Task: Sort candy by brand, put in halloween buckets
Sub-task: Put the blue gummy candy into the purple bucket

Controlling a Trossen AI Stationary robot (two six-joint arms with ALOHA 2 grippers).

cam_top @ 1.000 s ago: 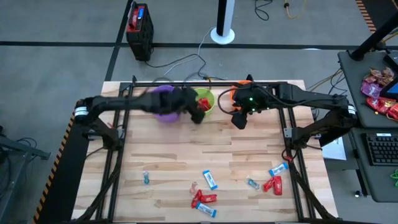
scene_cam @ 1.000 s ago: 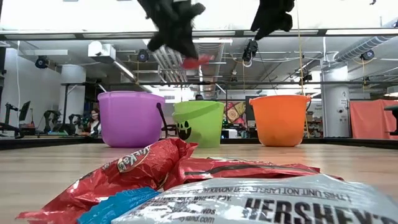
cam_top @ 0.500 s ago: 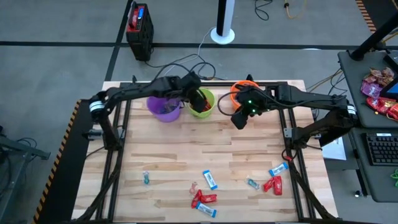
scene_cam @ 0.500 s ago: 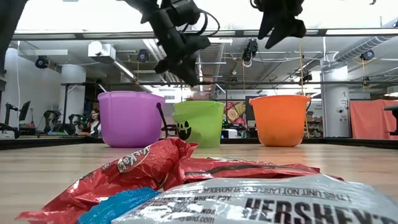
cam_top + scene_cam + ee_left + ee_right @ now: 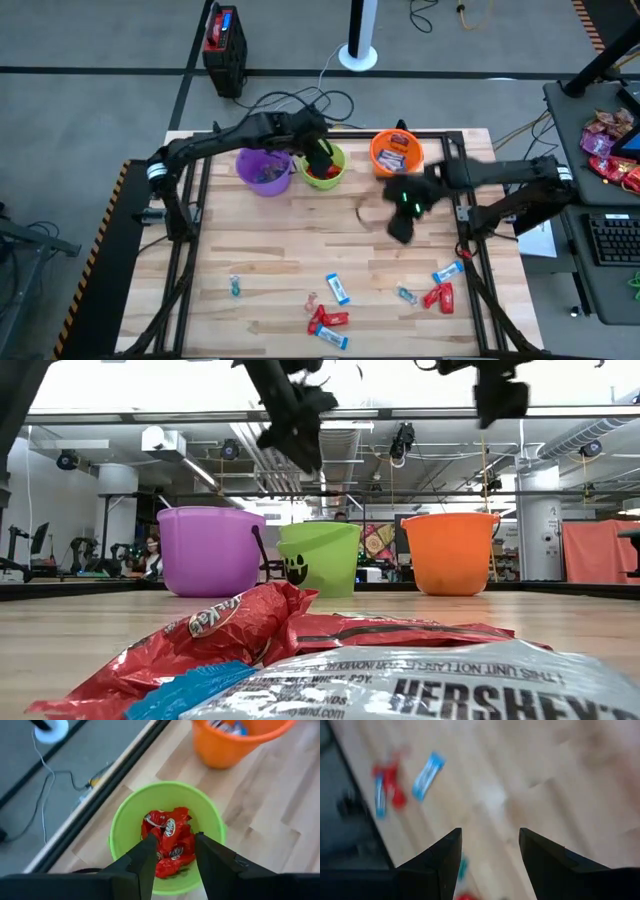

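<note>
Left gripper (image 5: 172, 855): right over the green bucket (image 5: 326, 166), fingers parted with a clear gap, nothing between them!
Green bucket: middle of the far row, loaded with red candy (image 5: 167, 842) — crumpled red wrappers piled on its floor.
Right gripper (image 5: 490, 852): out over bare table (image 5: 280, 230), nearer than the orange bucket (image 5: 396, 152), toward the right side; fingers partly open and empty.
Orange bucket: far right of the row, blue-and-white bars (image 5: 397, 150) showing inside.
Purple bucket (image 5: 264, 172): far left of the row, just beside the green one, some small pieces inside, too small to tell which.
Row from table level: purple (image 5: 208, 550), green (image 5: 320, 558), orange (image 5: 450, 552), all upright along the far edge.
Loose candy, near centre: a blue bar (image 5: 338, 289) lying alone, then a cluster of red wrappers (image 5: 328, 320) with another blue bar (image 5: 332, 338) touching them.
Loose candy, near right: red pieces (image 5: 438, 296) beside a blue bar (image 5: 448, 272), and a small teal twist (image 5: 406, 295) close by.
Loose candy, near left: one teal twist (image 5: 236, 287), well apart from the rest.
Right wrist view: blurred, yet a blue bar and red pieces show on the wood ahead.
</note>
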